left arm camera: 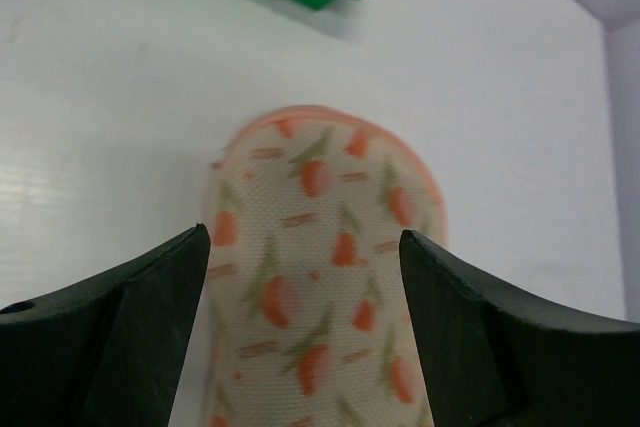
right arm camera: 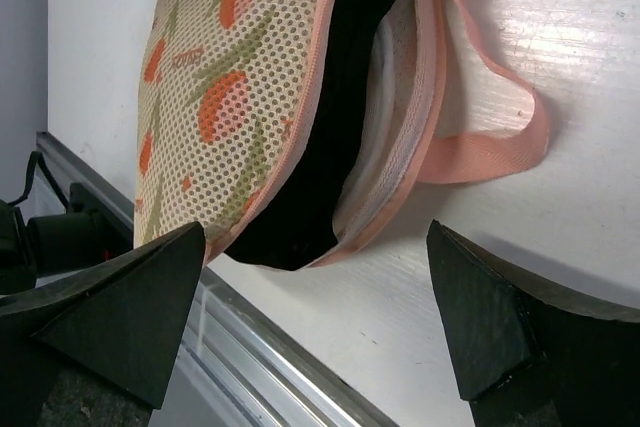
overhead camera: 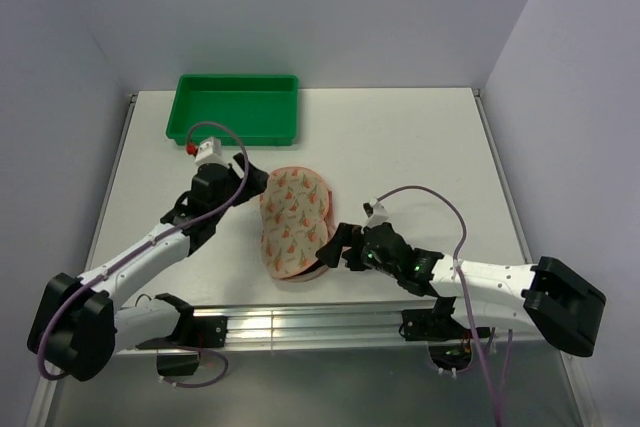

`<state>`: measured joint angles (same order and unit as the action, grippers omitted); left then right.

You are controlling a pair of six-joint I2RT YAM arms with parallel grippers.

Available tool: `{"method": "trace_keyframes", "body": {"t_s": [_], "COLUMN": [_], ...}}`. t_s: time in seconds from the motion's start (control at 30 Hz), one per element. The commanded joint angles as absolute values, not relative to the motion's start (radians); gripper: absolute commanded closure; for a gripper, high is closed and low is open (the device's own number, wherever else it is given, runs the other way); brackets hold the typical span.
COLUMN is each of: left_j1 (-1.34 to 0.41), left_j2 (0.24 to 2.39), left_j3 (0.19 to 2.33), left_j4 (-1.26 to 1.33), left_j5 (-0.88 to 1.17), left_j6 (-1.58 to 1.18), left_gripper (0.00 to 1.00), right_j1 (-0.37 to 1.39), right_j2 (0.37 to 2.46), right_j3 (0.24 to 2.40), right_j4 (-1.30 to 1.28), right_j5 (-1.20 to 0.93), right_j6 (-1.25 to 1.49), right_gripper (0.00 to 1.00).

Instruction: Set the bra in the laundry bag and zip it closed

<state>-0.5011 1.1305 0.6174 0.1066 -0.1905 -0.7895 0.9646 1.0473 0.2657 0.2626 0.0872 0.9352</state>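
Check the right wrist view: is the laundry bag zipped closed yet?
No, the laundry bag gapes open along one edge, with the black bra showing in the gap.

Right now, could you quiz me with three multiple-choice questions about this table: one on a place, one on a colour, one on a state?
1. Where is the laundry bag?
A. in the green tray
B. lying on the table
C. held up in the fingers

2. What colour is the bra inside it?
A. black
B. red
C. yellow

3. The bag's near end is:
A. zipped shut
B. gaping open
C. turned inside out

Answers:
1 B: the top view shows it flat on the table.
2 A: black fabric fills the opening in the right wrist view.
3 B: its pink edges stand apart there.
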Motion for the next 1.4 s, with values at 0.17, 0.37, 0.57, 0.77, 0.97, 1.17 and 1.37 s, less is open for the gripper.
{"method": "trace_keyframes", "body": {"t_s": [0.17, 0.37, 0.57, 0.77, 0.97, 1.17, 1.37], "left_j1": [-0.377, -0.351, -0.345, -0.344, -0.344, -0.342, -0.383], "left_j2": [1.245, 1.371, 1.474, 1.520, 1.534, 1.517, 1.316], "left_j3": [0.517, 0.537, 0.571, 0.578, 0.563, 0.546, 0.390], "left_j4": [0.267, 0.362, 0.429, 0.456, 0.485, 0.485, 0.424], "left_j5": [0.012, 0.043, 0.081, 0.087, 0.100, 0.113, 0.084], "left_j6": [-0.775, -0.769, -0.759, -0.750, -0.744, -0.756, -0.860], "left_gripper": [0.16, 0.16, 0.17, 0.18, 0.18, 0.18, 0.37], "right_j1": [0.971, 0.937, 0.907, 0.844, 0.759, 0.727, 0.770], "right_j2": [1.085, 1.138, 1.222, 1.227, 1.269, 1.116, 0.898], "right_j3": [0.318, 0.316, 0.319, 0.261, 0.224, 0.199, 0.124], "right_j4": [0.382, 0.380, 0.457, 0.495, 0.555, 0.460, 0.368], "right_j5": [0.034, 0.008, -0.058, -0.046, -0.113, -0.150, -0.123], "right_j6": [0.908, 0.931, 0.919, 0.927, 0.881, 0.847, 0.913], "right_gripper": [0.00, 0.00, 0.03, 0.67, 1.00, 0.13, 0.00]}}
